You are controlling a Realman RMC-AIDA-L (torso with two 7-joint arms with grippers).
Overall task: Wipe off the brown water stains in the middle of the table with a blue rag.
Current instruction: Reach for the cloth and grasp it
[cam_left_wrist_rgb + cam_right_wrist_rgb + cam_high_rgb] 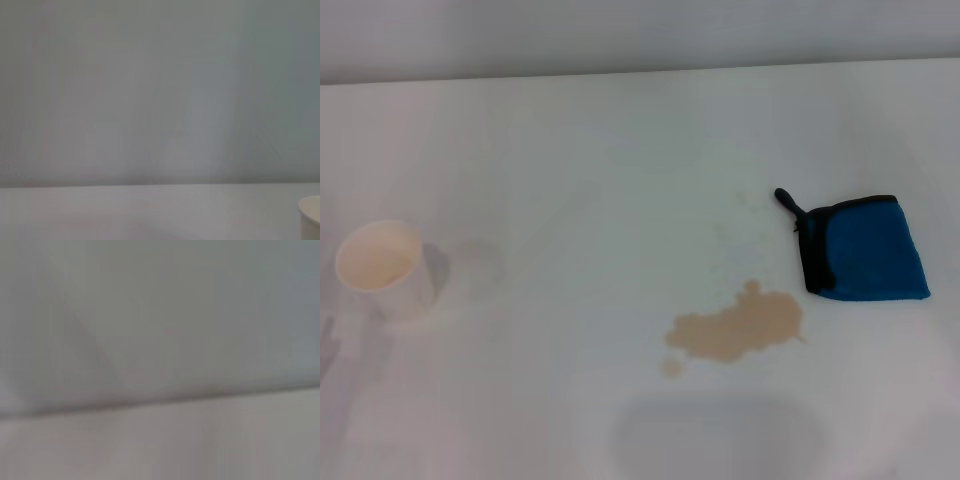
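Stains: the brown water stains (738, 330) lie nearest the robot, a tan puddle at about five o'clock from the table's middle, with a small separate droplet just beside the main blotch at its eight o'clock.
Rag: the blue rag (868, 250) lies folded just beyond the puddle, at its two o'clock, near it but not touching; the black loop tab sticks out from the rag's far corner at eleven o'clock.
Cup: a white paper cup (385, 268) stands upright well apart from both, at nine o'clock across the table (620, 150); its rim also shows at the edge of the left wrist view (311, 216).
Grippers: neither the left gripper nor the right gripper appears in any view, so I cannot tell whether their fingers are apart or together; both wrist cameras show bare table and wall, the left one also the cup's rim.
Step in hand: judging by the untouched puddle and the flat rag, the pick-up of the rag is not yet done.
How to do it well: the right arm seems better placed. Pinch the rag through its folded layers so it stays bunched, set it down at the stain's far edge, and press flat while sweeping over both the blotch and the droplet.
Risk: a light or partial stroke would likely smear the liquid outward.
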